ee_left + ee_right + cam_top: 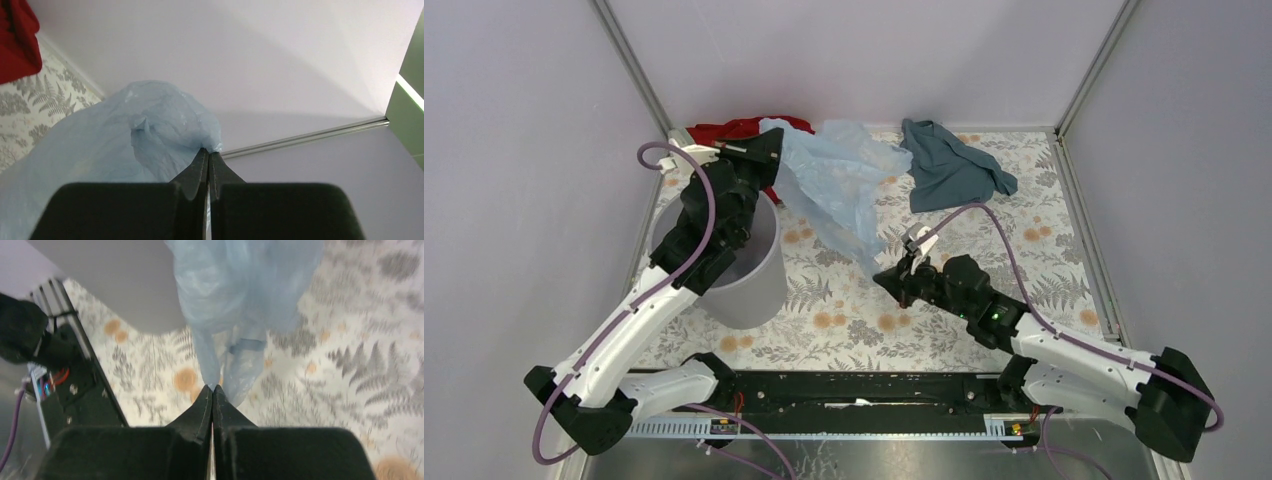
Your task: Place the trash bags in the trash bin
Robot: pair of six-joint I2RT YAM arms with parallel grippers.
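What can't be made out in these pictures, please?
- Bin interior: top view, the left arm covers most of the opening.
- Red cloth: top view, mostly behind arm and bag; left wrist view, cut by the edge.
- Bag's mouth: every view, lost in crumpled film.

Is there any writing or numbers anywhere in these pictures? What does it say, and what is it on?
No words, numbers or brand names can be read in any view.
On the trash bag: nothing printed, just plain pale blue film.
On the trash bin: no label showing, plain grey.
On the table cover: only fern and flower patterns.
On the small board by the left arm's base: any marks are too small to read.
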